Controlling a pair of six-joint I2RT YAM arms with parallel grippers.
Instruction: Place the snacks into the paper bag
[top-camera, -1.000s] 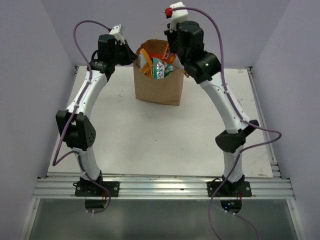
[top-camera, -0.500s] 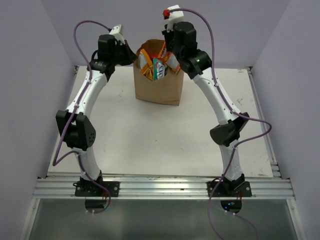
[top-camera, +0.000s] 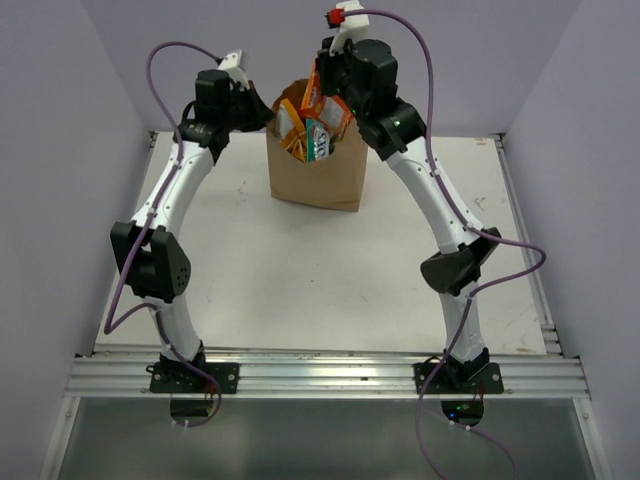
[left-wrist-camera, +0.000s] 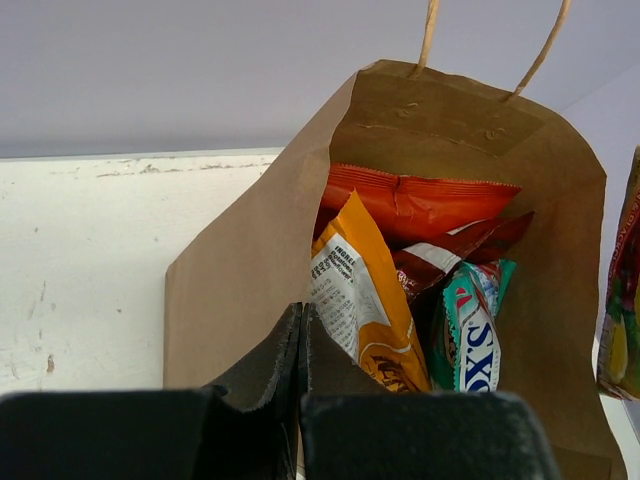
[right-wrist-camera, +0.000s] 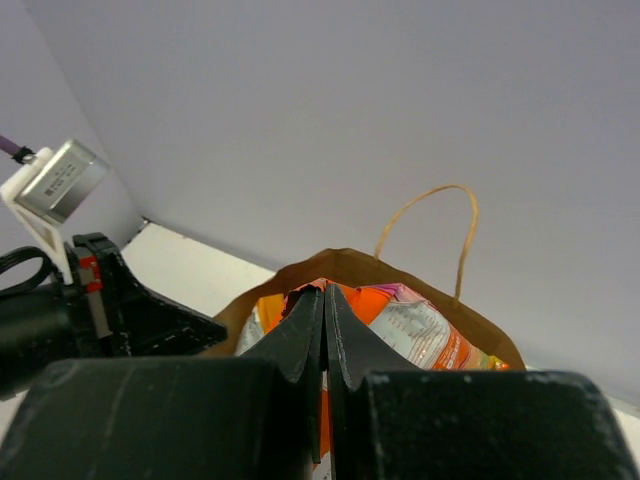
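Clearance over the mouth is what the coming move turns on: the orange packet (top-camera: 313, 92) hangs upright, long axis vertical, at the upper centre of the top view, directly above the open bag (top-camera: 318, 180), its lower end about level with the rim and over the back right part of the opening. The right gripper (right-wrist-camera: 323, 310) holds it from the side, fingers pressed together on its top edge, with a strip of orange foil showing between them in the right wrist view. So the packet lies straight below those fingers and the way in is downward; the right arm is plainly the one to do it. Inside the bag, a red packet (left-wrist-camera: 420, 200), a yellow-orange packet (left-wrist-camera: 365, 300) and a teal packet (left-wrist-camera: 470, 335) stand on end and crowd the mouth, leaving, I judge, the most room at the right. The left gripper (left-wrist-camera: 301, 330) sits at the bag's left rim, fingers closed and seemingly pinching the paper wall, which would keep the mouth open. The bag stands on the table (top-camera: 300, 260) at the far middle. The left wrist view shows the packets inside and the held packet only as a sliver at its right edge; the right wrist view shows the grip but hides the packet's lower end behind the fingers.
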